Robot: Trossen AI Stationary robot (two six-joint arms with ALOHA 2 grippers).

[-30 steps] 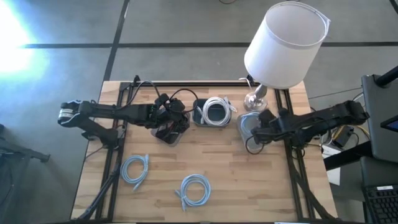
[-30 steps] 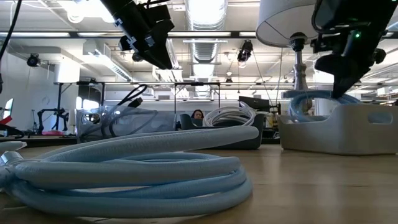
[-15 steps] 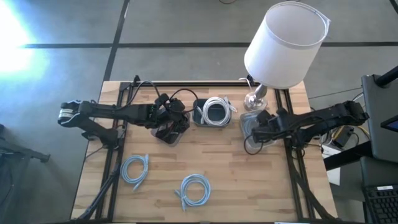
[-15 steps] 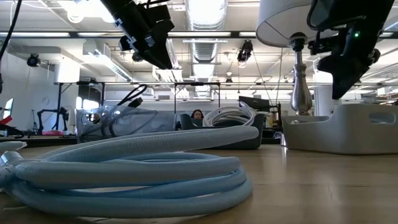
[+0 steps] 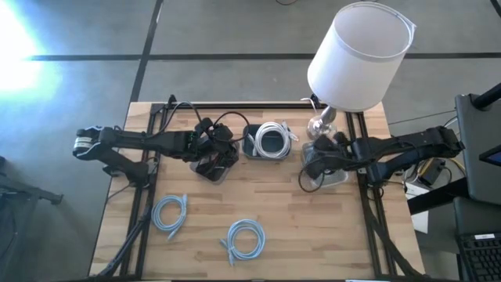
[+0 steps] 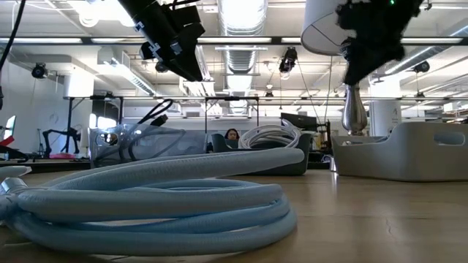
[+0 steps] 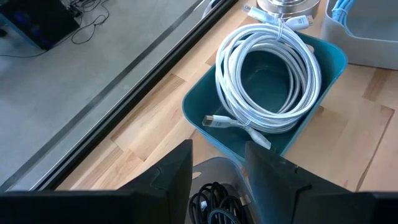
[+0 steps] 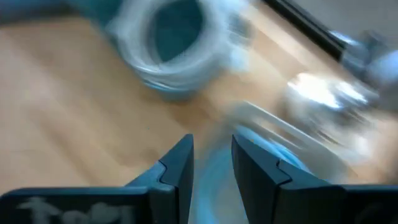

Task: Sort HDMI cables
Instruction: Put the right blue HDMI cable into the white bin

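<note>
Two light-blue HDMI cable coils (image 5: 170,213) (image 5: 245,237) lie flat on the wooden table near its front. A white coil (image 7: 267,81) rests in a teal bin (image 5: 272,142). Thin black cables (image 7: 214,205) lie in a clear bin (image 5: 214,166). A light-blue cable (image 8: 217,168) lies in the grey bin (image 5: 322,166). My left gripper (image 7: 217,177) hangs open above the clear bin. My right gripper (image 8: 211,165) is open above the grey bin's left part, with nothing between its fingers.
A table lamp with a white shade (image 5: 358,53) stands on its metal base (image 5: 322,124) just behind the grey bin, close to my right arm. Black frame rails (image 5: 142,205) run along the table's left, right and far sides. Bare wood lies at the front right.
My right gripper has opened and let go of a light-blue coil, which has dropped below the grey bin's rim. The gripper then rose clear of the bin and moved a little toward the table's left edge.
</note>
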